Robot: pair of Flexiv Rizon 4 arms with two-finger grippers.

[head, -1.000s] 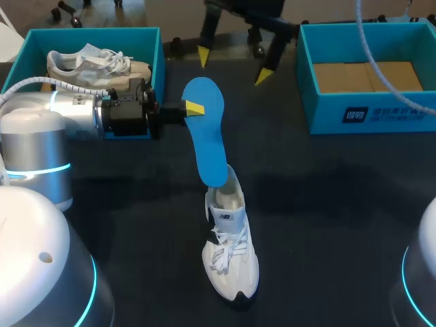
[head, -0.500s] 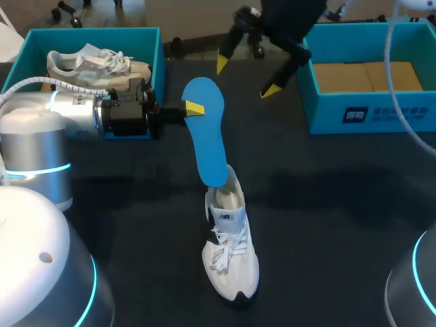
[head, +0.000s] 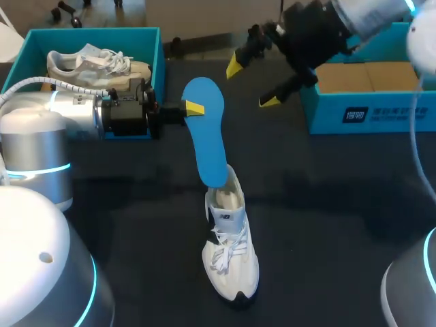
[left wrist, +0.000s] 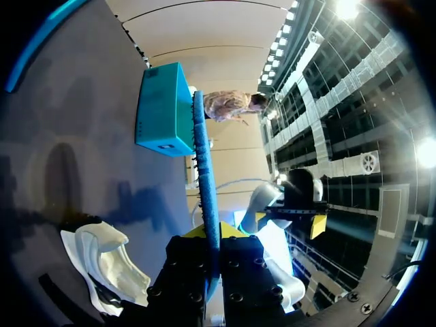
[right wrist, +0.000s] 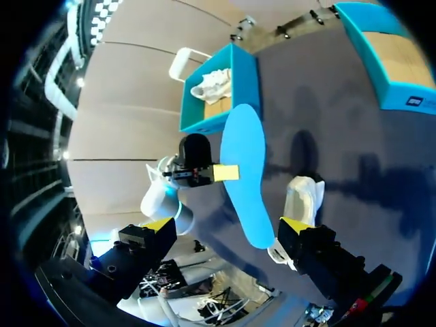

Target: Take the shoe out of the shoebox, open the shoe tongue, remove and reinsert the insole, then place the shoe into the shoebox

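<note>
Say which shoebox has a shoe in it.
The left shoebox: a white shoe lies inside. The right shoebox shows only its bare cardboard floor; the other shoe stands on the table.

A dark table (head: 340, 204) lay under everything. A spare pale sneaker (head: 95, 65) rested inside the left box (head: 88, 30), its toe towards the table's middle. Brown cardboard (head: 375, 76) covered the floor of the right box (head: 327, 112).

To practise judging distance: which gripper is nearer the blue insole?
Left. The left gripper is shut on the blue insole; the right gripper hangs open, apart from it, near the right shoebox.
</note>
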